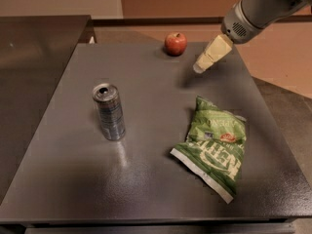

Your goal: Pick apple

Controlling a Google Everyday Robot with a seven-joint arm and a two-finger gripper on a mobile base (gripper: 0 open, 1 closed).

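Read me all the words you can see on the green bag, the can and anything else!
Green chip bag: big white letters, too blurred to read for sure.
Silver can: markings too blurred to read.
Apple: no text.
Gripper, which hovers just right of the apple: no text.

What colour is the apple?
The apple is red, in camera view; the gripper hovers beside it.
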